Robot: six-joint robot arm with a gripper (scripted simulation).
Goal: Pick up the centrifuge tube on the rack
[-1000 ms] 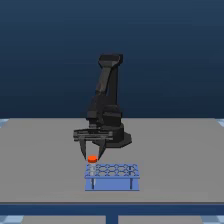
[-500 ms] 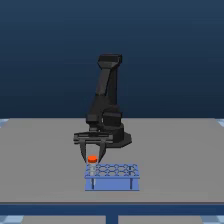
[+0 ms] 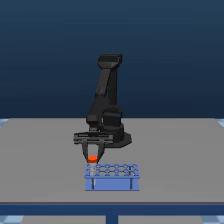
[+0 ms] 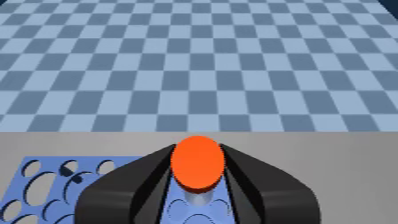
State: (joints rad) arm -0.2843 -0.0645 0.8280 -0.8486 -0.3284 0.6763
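Grey, matte table (image 3: 45,150) across the exterior view, flat and plain, with a dark blue edge at the front and a dark seam below the middle. Deep blue backdrop behind, shading darker toward the bottom. Black arm (image 3: 106,100) upright near the table's centre, bent forward and down. Gripper (image 3: 92,159) pointing straight down over the end of the rack (image 3: 112,177) toward the exterior view's left. Light-blue rack low on the table, just in front of the arm's base, rows of round holes on top, two dark vertical marks on the front. Tube (image 3: 92,160) upright at that same end, orange-red cap between the black fingers (image 3: 86,152), pale body below reaching the rack's top. From the wrist view: cap (image 4: 197,163) pressed close on both sides by black fingers (image 4: 133,187), clamped on the tube; rack (image 4: 44,180) beneath, grey table around it, blue checkered floor (image 4: 195,60) beyond the table's edge.
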